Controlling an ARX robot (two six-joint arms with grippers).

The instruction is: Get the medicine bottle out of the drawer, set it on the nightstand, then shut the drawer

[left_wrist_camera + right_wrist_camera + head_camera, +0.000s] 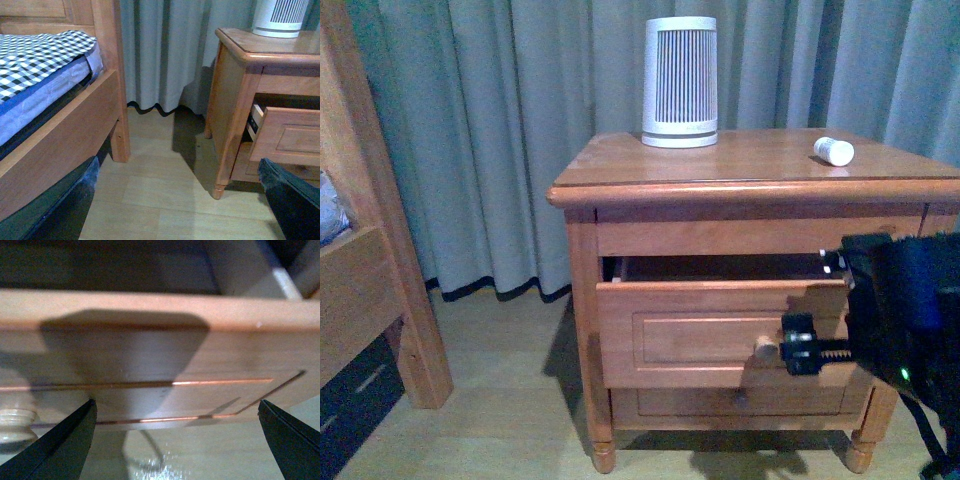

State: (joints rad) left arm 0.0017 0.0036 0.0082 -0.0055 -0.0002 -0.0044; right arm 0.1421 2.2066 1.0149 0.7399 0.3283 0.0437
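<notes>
Small white capped medicine bottle (834, 151) laid sideways on reddish-brown wooden nightstand (740, 165) top at 3 o'clock of ribbed white cylinder (680, 82), honey-brown upper drawer (705, 325) part open, right end effector (798, 345) spread wide at drawer front by round knob (763, 346), left end effector (175, 200) spread wide, held over floor.

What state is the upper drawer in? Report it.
Partly open: the drawer front juts out from the nightstand, a dark gap above it.

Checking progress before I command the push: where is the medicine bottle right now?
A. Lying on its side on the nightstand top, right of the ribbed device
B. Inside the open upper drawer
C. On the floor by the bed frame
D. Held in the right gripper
A. In the front view the medicine bottle lies on its side on the nightstand top, right of the ribbed device, while the drawer stands partly open.
</notes>
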